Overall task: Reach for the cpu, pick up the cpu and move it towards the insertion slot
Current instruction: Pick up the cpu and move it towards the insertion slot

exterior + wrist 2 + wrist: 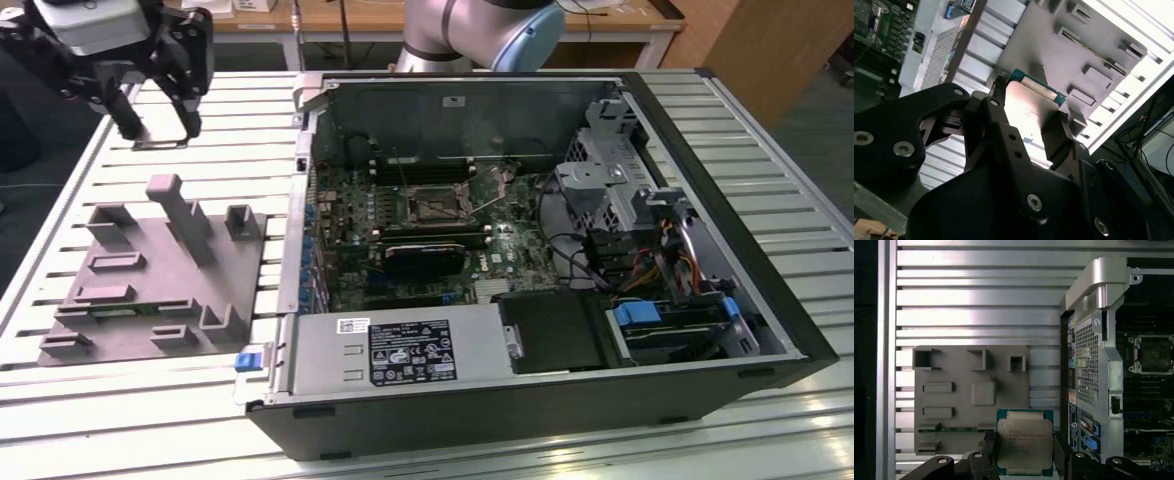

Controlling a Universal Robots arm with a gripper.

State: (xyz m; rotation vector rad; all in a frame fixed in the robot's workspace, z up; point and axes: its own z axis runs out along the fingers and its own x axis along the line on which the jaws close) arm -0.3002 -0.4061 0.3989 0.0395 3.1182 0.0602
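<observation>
The pincer (160, 130) is pinching the cpu (1025, 445), one finger (1060, 449) on each of two opposite edges, with the shiny silver top facing the first wrist view. So the reach and the grab look done, and the step in hand reads as the carry toward the insertion slot (434, 207).

The open computer case (296, 250) is the landmark. The pincer and the chip hang outside it, off the wall on the exterior view's left and up near the case's far corner. The chip sits square between the fingers and appears clear of the slatted tabletop (801, 250). The grey fixture plate (147, 270) lies just beside that same case wall, and no part of it seems to touch the chip.

The slot sits inside the case, in the middle of the green board, well apart from the pincer, its silver frame showing in the first wrist view too.

By the look of it, the carry calls for crossing over the case wall, keeping the chip level and the grip even, and coming in square to the socket frame.
</observation>
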